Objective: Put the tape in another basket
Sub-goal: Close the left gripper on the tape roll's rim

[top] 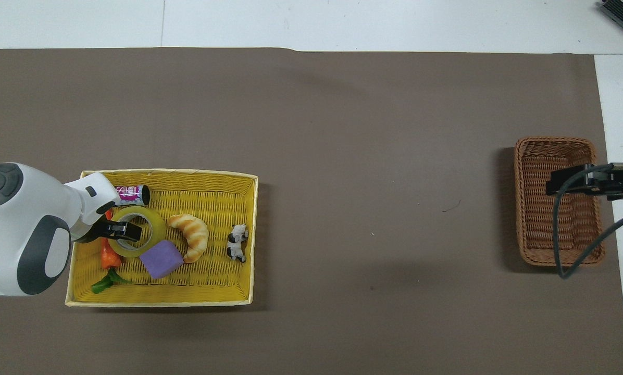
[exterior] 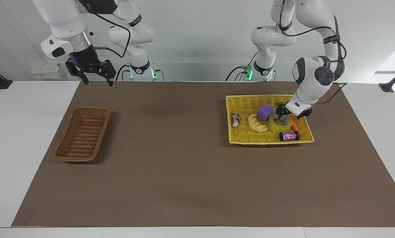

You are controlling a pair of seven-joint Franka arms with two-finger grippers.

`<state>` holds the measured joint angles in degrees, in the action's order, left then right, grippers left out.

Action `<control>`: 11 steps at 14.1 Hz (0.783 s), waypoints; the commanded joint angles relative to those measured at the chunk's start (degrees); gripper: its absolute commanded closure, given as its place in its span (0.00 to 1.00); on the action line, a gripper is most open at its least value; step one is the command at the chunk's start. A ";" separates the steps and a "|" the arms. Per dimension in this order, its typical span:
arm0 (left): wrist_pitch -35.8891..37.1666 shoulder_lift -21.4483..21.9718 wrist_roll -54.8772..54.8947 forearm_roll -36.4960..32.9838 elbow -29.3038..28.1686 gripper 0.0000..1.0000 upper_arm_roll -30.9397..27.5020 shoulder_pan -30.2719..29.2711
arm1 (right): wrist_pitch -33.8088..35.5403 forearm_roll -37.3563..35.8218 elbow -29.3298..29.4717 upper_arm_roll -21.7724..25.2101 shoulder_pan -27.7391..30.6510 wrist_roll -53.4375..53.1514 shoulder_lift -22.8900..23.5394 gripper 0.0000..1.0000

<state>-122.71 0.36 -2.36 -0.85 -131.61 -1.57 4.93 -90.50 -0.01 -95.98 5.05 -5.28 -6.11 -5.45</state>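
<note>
The tape point(exterior: 278, 127), a yellow translucent roll, lies flat in the bright yellow basket point(exterior: 250, 97) at the left arm's end of the table; it also shows in the overhead view point(top: 157, 229). My left gripper point(exterior: 282, 116) is down in that basket at the tape's rim, at the side toward the carrot, and reaches over its core in the overhead view point(top: 124, 229). The dark brown wicker basket point(exterior: 91, 108) stands empty at the right arm's end point(top: 553, 140). My right gripper point(exterior: 96, 79) waits open, high in the air, over the wicker basket in the overhead view point(top: 577, 182).
In the yellow basket point(top: 171, 172) with the tape lie a purple-labelled can point(exterior: 289, 136), a croissant point(exterior: 257, 124), a purple block point(exterior: 265, 112), a carrot point(exterior: 295, 125) and a small cow figure point(exterior: 234, 119). A brown mat covers the table.
</note>
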 commanded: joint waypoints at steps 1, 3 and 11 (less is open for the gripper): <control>-5.78 -2.56 -5.98 0.94 -1.46 0.00 -0.54 0.96 | 0.58 1.33 -1.66 -0.22 0.27 1.45 -1.49 0.00; -6.22 -3.00 -6.34 0.94 -0.85 0.00 -0.54 0.96 | 1.81 1.33 -1.58 -0.22 0.27 2.41 -1.49 0.00; -5.34 -2.65 -8.18 1.03 -0.31 0.00 -0.63 -0.01 | 4.98 1.33 -1.22 -0.31 0.45 5.05 -1.58 0.00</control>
<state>-127.71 -2.53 -9.59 -0.47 -131.13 -2.07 4.92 -86.49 -0.01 -96.08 5.05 -5.60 -3.19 -5.69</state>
